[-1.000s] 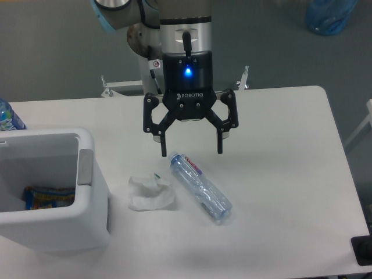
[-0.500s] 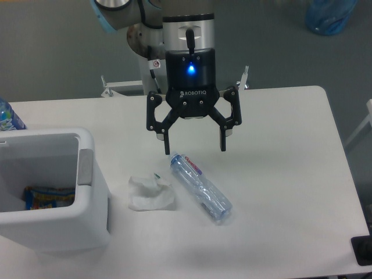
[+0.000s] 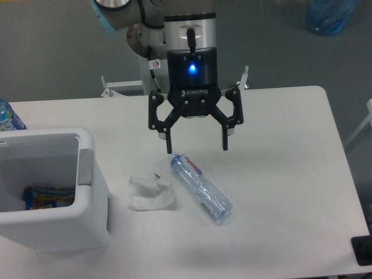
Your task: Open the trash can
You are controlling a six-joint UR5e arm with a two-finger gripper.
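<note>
The white trash can (image 3: 87, 224) stands at the table's left front, cut off by the left edge. Its top is uncovered and I look straight into it; a colourful wrapper (image 3: 47, 196) lies at the bottom. A grey push tab (image 3: 85, 167) sits on its right rim. No lid shows. My gripper (image 3: 197, 146) hangs open above the table's middle, well to the right of the can, fingers pointing down with nothing between them. Its blue light is on.
A clear plastic bottle (image 3: 200, 187) lies on its side just below the gripper. A crumpled white tissue (image 3: 151, 193) rests between the bottle and the can. Another bottle (image 3: 8, 117) peeks in at the far left edge. A blue bag (image 3: 330, 15) sits on the floor behind.
The gripper has drifted slightly to the right, still open. Nothing on the table has moved.
</note>
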